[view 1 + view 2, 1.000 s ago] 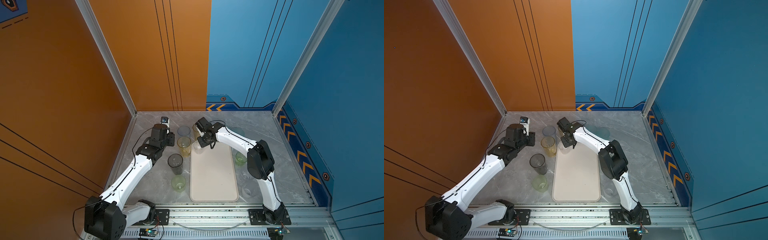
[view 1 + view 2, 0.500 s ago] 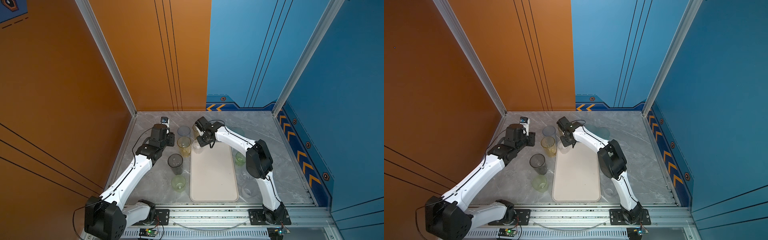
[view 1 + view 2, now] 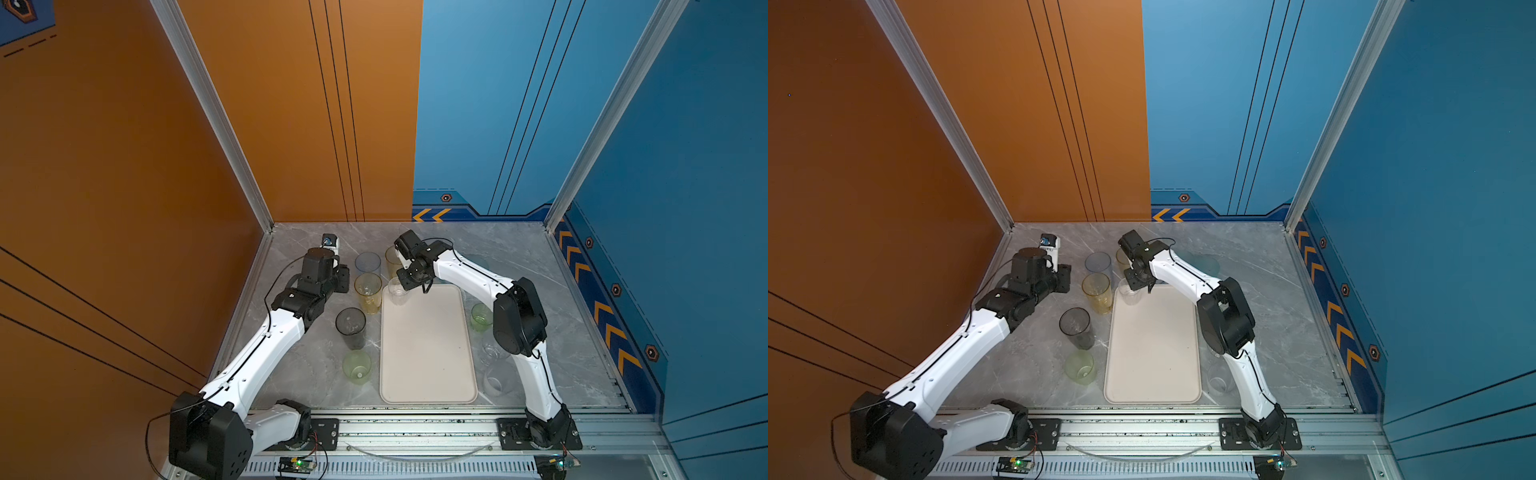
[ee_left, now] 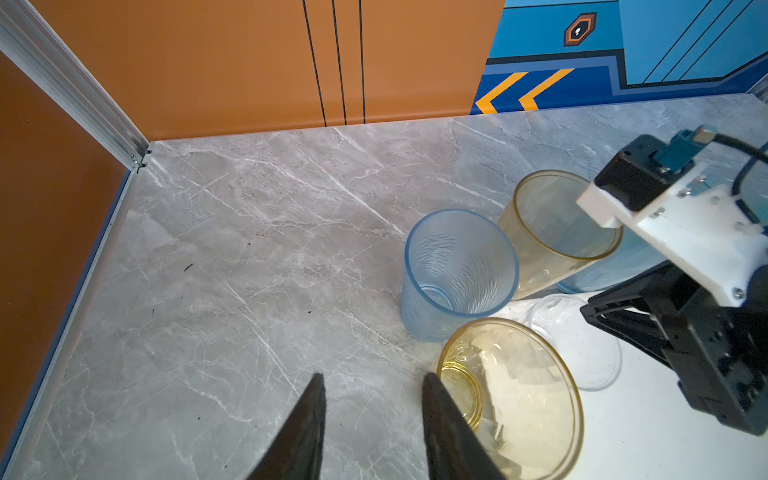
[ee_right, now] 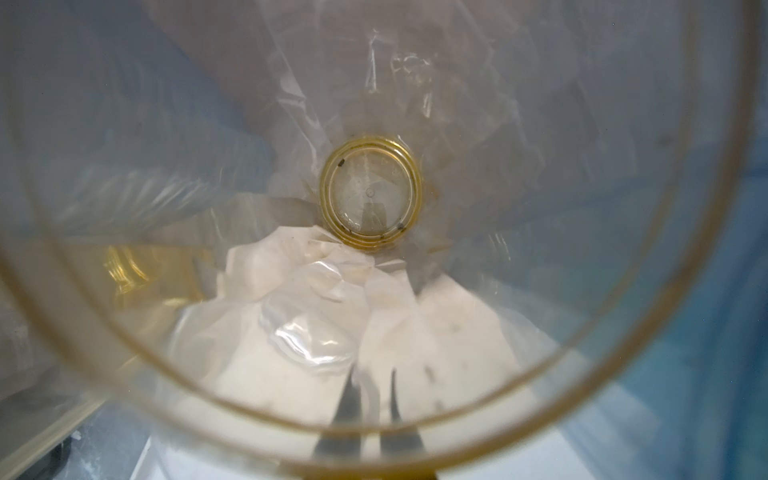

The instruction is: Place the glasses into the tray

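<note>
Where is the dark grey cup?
In both top views the dark grey cup stands left of the tray, between a yellow cup and a green cup.

Clear glass (image 3: pixel 398 291) in tray (image 3: pixel 428 357) corner

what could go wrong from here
The clear glass stands at the very corner of the tray by the right fingers; pulling away carelessly could tip it. The near yellow glass, blue glass and far yellow glass crowd together, so the open left fingers could knock a neighbour going in.
</note>
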